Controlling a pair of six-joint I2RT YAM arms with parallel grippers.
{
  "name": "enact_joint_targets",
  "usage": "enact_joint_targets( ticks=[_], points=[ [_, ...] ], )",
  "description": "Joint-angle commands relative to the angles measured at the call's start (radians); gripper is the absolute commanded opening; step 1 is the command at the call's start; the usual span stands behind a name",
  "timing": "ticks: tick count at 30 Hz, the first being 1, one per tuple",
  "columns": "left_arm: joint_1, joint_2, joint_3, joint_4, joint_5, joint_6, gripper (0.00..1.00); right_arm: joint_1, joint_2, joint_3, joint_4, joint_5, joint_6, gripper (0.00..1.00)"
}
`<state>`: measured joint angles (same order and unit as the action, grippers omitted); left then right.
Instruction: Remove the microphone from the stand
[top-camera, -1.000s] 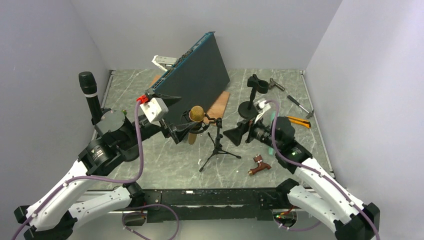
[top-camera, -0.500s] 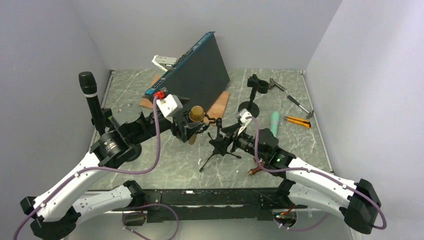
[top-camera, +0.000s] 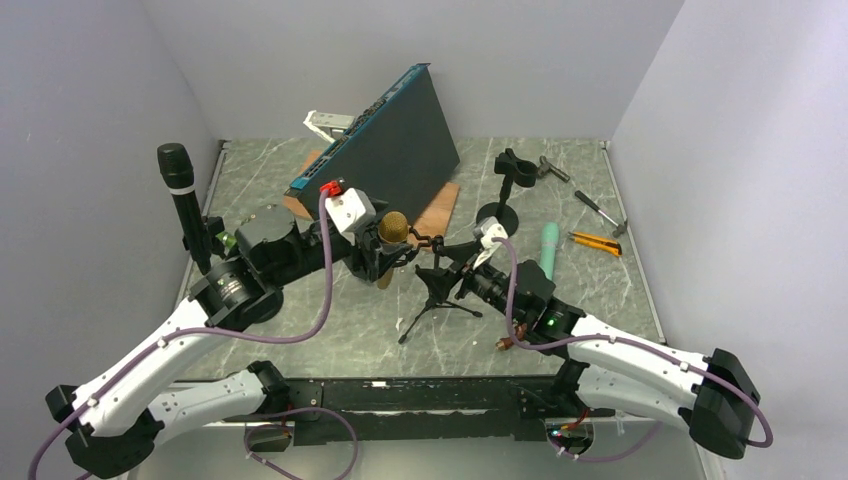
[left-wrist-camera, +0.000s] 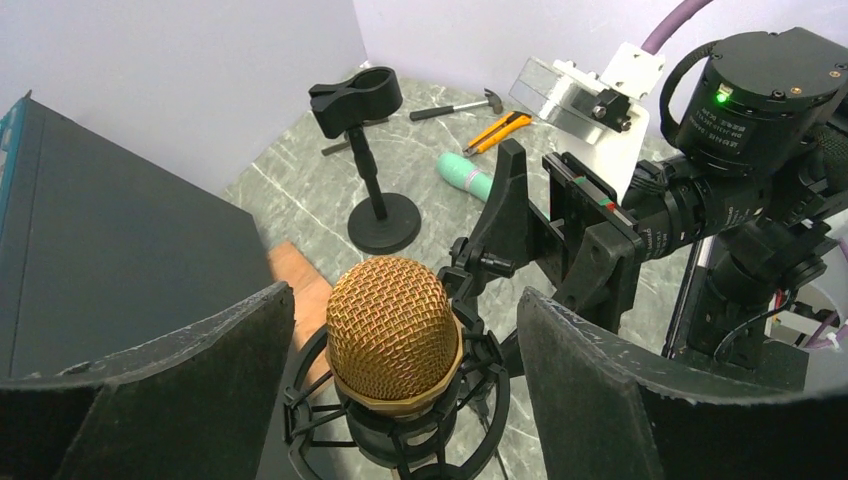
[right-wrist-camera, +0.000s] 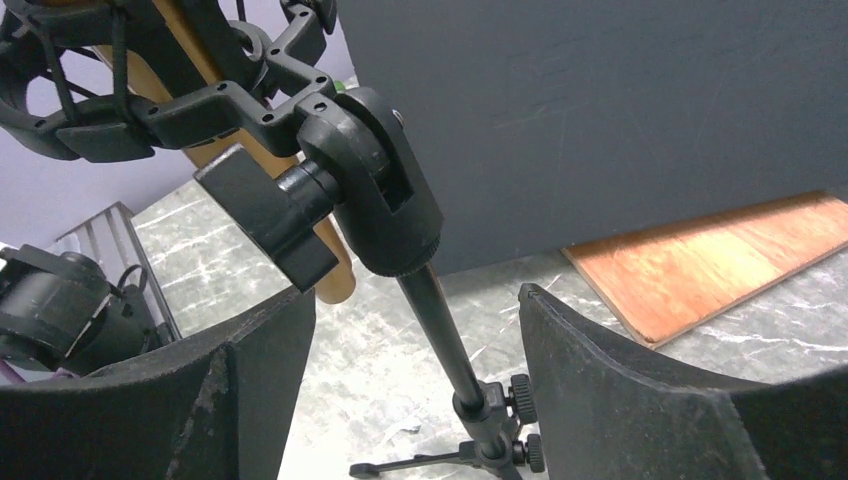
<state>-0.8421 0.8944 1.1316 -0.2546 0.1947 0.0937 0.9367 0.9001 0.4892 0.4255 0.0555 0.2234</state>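
A gold mesh-headed microphone (top-camera: 392, 227) (left-wrist-camera: 393, 332) sits in a black shock mount (left-wrist-camera: 400, 420) on a small black tripod stand (top-camera: 436, 290) at the table's middle. My left gripper (top-camera: 378, 256) (left-wrist-camera: 400, 400) is open, its fingers on either side of the microphone head without touching it. My right gripper (top-camera: 450, 277) (right-wrist-camera: 415, 400) is open around the stand's pole (right-wrist-camera: 447, 340), below the mount's swivel joint (right-wrist-camera: 370, 205), not touching it.
A dark blue-edged panel (top-camera: 390, 150) leans behind the stand over a wooden board (top-camera: 437, 212). A second black clip stand (top-camera: 505, 190), a black microphone (top-camera: 180, 195) at the left, a mint tube (top-camera: 548, 248), a utility knife (top-camera: 597, 242) and tools (top-camera: 598, 208) lie around.
My left gripper moved right and closed in around the microphone head. My right gripper swung left from beside the clip stand and now straddles the tripod's pole.
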Motion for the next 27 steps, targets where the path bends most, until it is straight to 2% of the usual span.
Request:
enact_joint_targets(
  ticks=[1,3,7,12,15,19,20,21,22,27],
  points=[
    [-0.011,0.011,0.009,0.012,0.005,0.018,0.88,0.004,0.022,0.016,0.098,0.009,-0.02,0.76],
    [-0.016,0.016,0.008,0.011,-0.01,0.02,0.9,0.004,0.026,0.009,0.12,0.01,-0.017,0.76],
    [-0.018,0.031,0.01,0.006,-0.019,0.021,0.87,0.005,0.037,0.006,0.134,0.01,-0.014,0.71],
    [-0.019,0.054,0.016,-0.003,-0.02,0.02,0.77,0.003,0.056,0.01,0.125,0.023,-0.024,0.67],
    [-0.019,0.069,0.022,-0.01,-0.04,0.022,0.64,0.003,0.063,0.014,0.124,0.03,-0.032,0.62],
    [-0.019,0.084,0.044,-0.032,-0.052,0.025,0.32,0.004,0.083,0.018,0.124,0.028,-0.036,0.43],
    [-0.018,0.09,0.055,-0.037,-0.055,0.027,0.21,0.005,0.089,0.016,0.128,0.027,-0.037,0.37],
    [-0.019,0.097,0.067,-0.042,-0.068,0.021,0.04,0.004,0.094,0.014,0.132,0.027,-0.04,0.3],
    [-0.019,0.103,0.087,-0.052,-0.088,0.008,0.0,0.005,0.1,0.013,0.131,0.028,-0.045,0.24],
    [-0.019,0.126,0.216,-0.122,-0.118,-0.026,0.0,0.005,0.12,-0.001,0.126,0.045,-0.06,0.01]
  ],
)
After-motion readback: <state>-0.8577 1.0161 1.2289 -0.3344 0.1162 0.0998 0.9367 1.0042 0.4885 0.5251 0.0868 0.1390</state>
